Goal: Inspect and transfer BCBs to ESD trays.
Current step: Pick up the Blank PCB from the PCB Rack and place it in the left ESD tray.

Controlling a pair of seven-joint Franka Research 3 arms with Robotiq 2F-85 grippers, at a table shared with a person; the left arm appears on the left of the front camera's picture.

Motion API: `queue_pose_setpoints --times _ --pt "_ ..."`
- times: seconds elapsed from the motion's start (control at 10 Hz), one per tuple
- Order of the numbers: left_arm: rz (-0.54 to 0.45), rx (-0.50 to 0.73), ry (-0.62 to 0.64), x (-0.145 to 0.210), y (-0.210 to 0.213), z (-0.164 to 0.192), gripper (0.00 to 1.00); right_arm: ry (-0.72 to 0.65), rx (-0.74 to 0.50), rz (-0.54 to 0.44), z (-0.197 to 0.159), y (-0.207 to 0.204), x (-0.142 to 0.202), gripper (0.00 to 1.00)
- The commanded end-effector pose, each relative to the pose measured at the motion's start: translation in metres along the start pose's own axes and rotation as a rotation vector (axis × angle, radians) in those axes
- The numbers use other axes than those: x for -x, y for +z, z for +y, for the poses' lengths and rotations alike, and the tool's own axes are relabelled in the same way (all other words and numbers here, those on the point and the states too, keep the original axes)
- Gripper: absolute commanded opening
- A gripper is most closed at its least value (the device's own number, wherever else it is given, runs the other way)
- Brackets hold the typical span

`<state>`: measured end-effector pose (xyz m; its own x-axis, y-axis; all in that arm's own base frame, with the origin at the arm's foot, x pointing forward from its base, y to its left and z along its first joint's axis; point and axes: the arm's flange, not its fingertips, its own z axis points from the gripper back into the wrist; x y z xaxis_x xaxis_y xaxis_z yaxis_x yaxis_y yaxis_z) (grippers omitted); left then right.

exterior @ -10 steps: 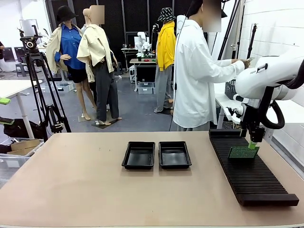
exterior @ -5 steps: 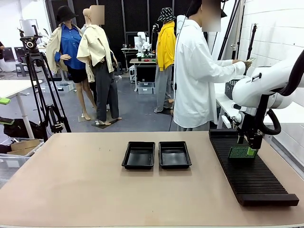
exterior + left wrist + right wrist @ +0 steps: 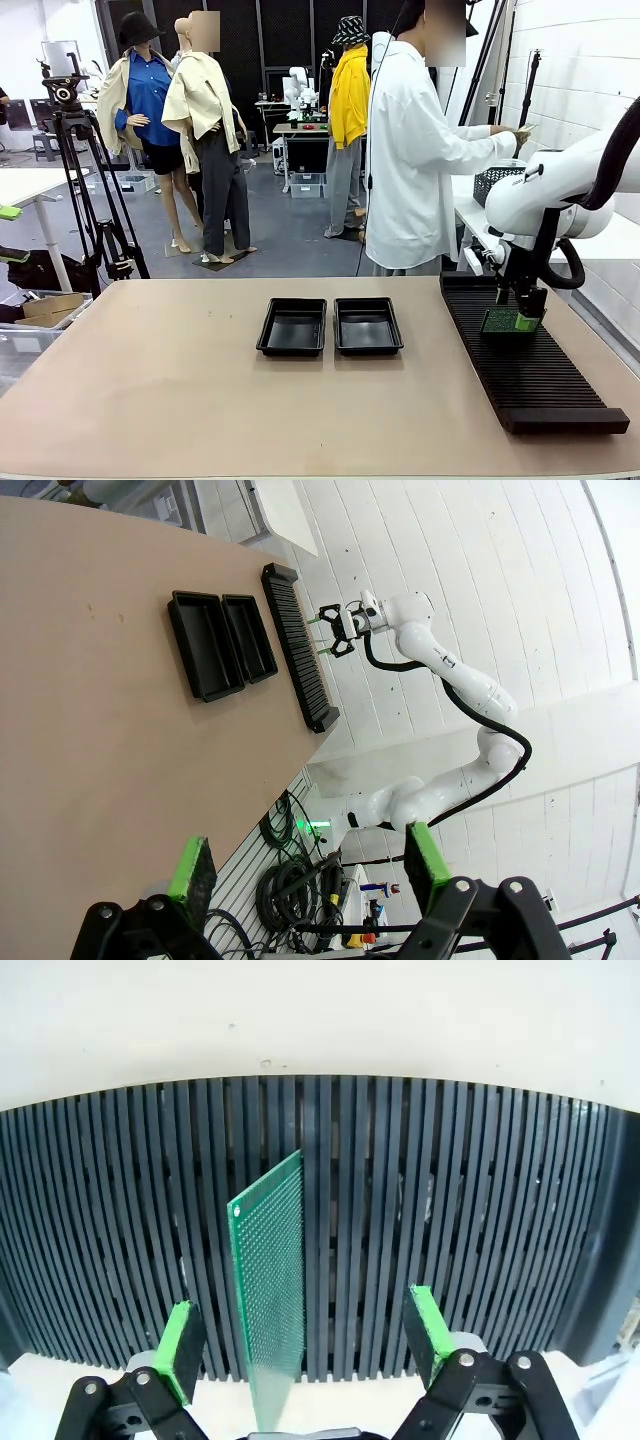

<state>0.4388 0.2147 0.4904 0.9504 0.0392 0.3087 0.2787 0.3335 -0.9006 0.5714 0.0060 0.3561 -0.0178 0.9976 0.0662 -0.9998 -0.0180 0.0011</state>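
white right arm (image 3: 556, 185), black cable (image 3: 578, 262), black tool (image 3: 526, 314), green pads (image 3: 184, 1348).

The front camera is sitting at the near edge of the tabletop (image 3: 180, 400), facing across it toward the person (image 3: 410, 170) at the far side, taking in the ESD trays (image 3: 292, 328) at mid-frame and the rack (image 3: 540, 380) at right. The left wrist camera is hanging well off, rolled sideways, showing the same tabletop, ESD trays and rack small in its upper left. The right wrist camera is looking down from close above the rack, sharing it and the upright BCB (image 3: 500, 322) with the front view
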Motion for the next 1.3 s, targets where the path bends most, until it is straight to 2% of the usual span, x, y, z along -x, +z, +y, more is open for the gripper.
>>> queue_pose_setpoints --times 0.0,0.2,0.3,0.5,0.9,1.0,1.2 --pt "-0.007 -0.003 -0.001 0.0014 0.0007 -0.0017 1.00 0.015 0.024 -0.011 0.0041 0.0023 0.0006 1.00" --pt "-0.007 -0.003 -0.001 0.0014 0.0007 -0.0017 1.00 0.020 0.016 -0.006 0.0053 0.0016 0.0022 0.98" --pt "-0.007 -0.003 -0.001 0.0014 0.0007 -0.0017 1.00 0.029 0.015 0.002 0.0059 0.0011 0.0015 0.92" --pt "-0.007 -0.003 -0.001 0.0014 0.0007 -0.0017 1.00 0.025 0.020 0.005 0.0091 0.0030 0.0021 0.68" --pt "-0.007 -0.003 -0.001 0.0014 0.0007 -0.0017 1.00 0.042 0.007 0.012 0.0111 0.0027 0.0013 0.08" --pt "-0.007 -0.003 -0.001 0.0014 0.0007 -0.0017 1.00 0.045 0.000 0.016 0.0109 0.0026 0.0013 0.00" --pt "-0.007 -0.003 -0.001 0.0014 0.0007 -0.0017 1.00 0.051 -0.026 0.022 0.0082 0.0031 0.0006 0.00"
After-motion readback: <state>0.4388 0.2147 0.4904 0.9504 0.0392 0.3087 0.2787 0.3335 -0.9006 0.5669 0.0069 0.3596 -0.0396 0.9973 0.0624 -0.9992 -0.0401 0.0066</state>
